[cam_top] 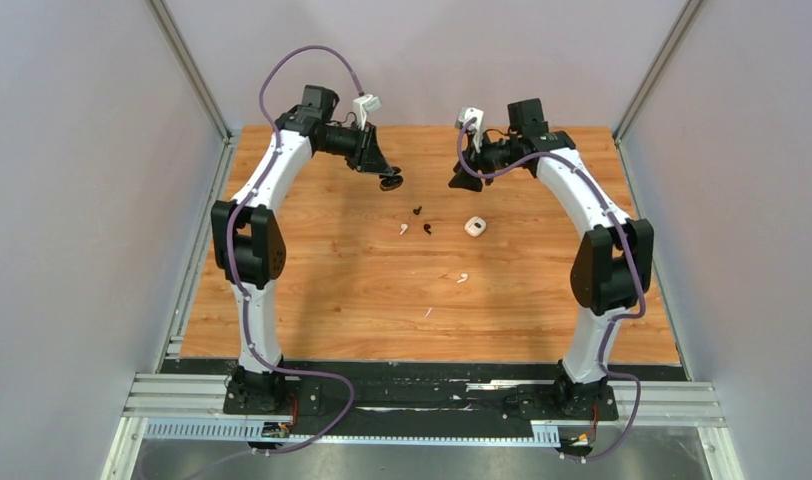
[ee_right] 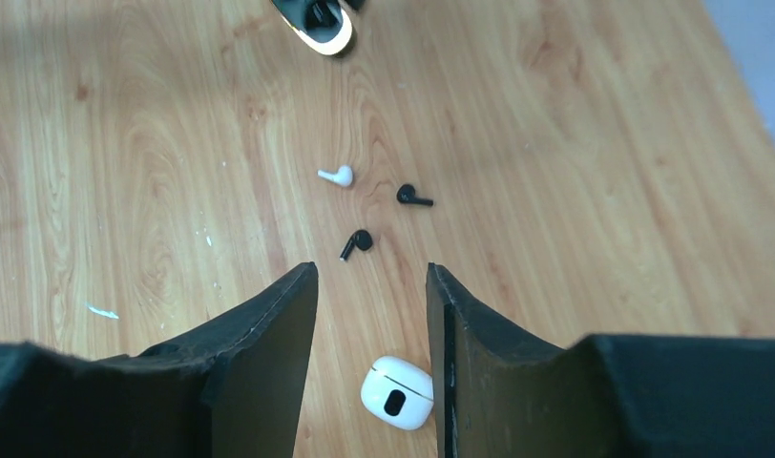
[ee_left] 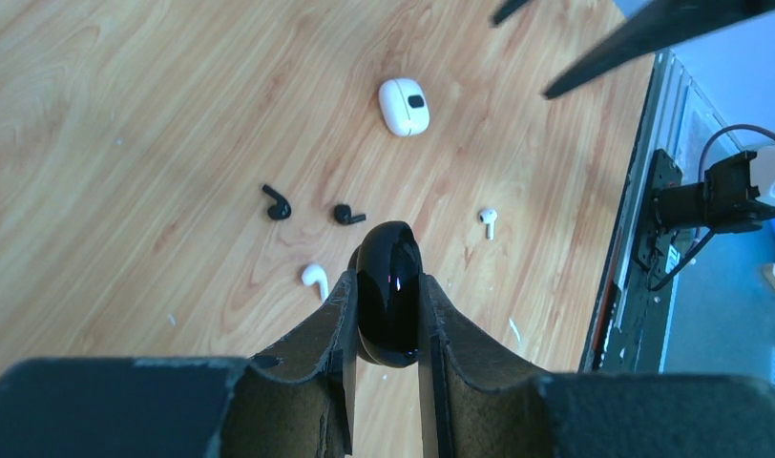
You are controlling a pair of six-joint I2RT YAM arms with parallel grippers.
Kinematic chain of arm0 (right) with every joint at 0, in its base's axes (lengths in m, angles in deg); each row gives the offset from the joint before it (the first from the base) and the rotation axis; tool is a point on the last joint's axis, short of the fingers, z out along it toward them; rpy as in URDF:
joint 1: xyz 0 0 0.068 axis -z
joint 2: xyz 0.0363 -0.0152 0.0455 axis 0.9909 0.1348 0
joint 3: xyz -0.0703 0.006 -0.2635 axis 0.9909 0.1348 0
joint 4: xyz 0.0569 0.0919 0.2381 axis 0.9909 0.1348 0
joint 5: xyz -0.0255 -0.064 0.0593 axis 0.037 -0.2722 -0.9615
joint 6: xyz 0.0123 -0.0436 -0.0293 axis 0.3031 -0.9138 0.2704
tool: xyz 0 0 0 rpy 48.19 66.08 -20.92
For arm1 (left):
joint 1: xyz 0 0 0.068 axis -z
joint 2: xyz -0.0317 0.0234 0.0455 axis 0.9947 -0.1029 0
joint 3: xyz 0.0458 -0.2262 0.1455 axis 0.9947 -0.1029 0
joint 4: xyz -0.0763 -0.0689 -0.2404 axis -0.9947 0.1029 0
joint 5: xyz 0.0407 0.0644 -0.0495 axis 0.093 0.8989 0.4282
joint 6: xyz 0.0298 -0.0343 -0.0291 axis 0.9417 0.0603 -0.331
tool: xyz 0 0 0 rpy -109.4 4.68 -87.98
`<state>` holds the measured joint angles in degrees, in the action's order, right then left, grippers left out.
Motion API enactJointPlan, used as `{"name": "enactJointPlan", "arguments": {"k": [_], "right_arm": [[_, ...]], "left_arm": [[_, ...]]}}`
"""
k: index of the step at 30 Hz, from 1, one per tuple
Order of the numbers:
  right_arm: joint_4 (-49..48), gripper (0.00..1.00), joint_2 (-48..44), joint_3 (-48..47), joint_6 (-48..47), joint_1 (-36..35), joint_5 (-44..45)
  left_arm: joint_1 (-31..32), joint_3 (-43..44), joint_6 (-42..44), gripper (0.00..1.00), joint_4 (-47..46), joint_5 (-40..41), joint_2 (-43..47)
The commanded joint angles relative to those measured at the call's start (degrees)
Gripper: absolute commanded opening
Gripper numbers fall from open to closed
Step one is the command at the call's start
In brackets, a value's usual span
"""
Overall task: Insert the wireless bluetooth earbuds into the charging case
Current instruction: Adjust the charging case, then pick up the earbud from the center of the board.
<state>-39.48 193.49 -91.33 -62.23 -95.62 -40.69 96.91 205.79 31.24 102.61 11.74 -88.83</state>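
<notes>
My left gripper point(ee_left: 387, 277) is shut on a glossy black charging case point(ee_left: 389, 315), held above the table point(cam_top: 391, 183); in the right wrist view it appears with its lid open point(ee_right: 319, 21). A closed white charging case point(ee_right: 397, 393) lies on the wood under my right gripper point(ee_right: 371, 272), which hangs open and holds nothing. Two black earbuds point(ee_left: 277, 206) point(ee_left: 346, 215) and a white earbud point(ee_left: 315, 278) lie close together mid-table. Another white earbud point(ee_left: 487, 219) lies apart, nearer the arm bases point(cam_top: 462, 278).
A tiny flat white fleck point(cam_top: 428, 313) lies toward the near edge. The wooden table point(cam_top: 312, 290) is walled at the back and both sides. My right gripper's fingers point(ee_left: 651, 29) reach into the top of the left wrist view.
</notes>
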Motion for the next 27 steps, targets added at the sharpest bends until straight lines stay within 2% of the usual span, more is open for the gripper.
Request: {"name": "enactJointPlan", "arguments": {"k": [1, 5, 10, 13, 18, 27], "right_arm": [[0.05, 0.44, 5.92, -2.62, -3.08, 0.18, -3.41], [0.03, 0.37, 12.19, -6.5, -3.96, -1.89, 2.54], [-1.46, 0.4, 17.1, -9.78, 2.37, -4.87, 10.34], [-1.61, 0.41, 16.66, -6.56, -2.26, -6.86, 10.85], [-1.71, 0.41, 15.65, -0.95, -13.26, -7.34, 6.89], [-1.18, 0.42, 20.48, -5.1, -13.1, -8.43, 7.82]], "left_arm": [[-1.96, -3.07, 3.83, 0.0, 1.67, 0.56, 7.24], [-3.0, -5.5, 3.28, 0.0, 0.81, 1.49, 9.42], [-3.73, -6.53, 2.12, 0.0, 0.76, 1.64, 11.48], [-3.91, -8.19, 1.1, 0.0, -0.79, 1.67, 12.53], [-4.18, -9.79, -0.27, 0.0, -2.12, 1.42, 13.94], [-4.21, -11.35, -3.89, 0.0, -4.3, 1.28, 15.79]]}}
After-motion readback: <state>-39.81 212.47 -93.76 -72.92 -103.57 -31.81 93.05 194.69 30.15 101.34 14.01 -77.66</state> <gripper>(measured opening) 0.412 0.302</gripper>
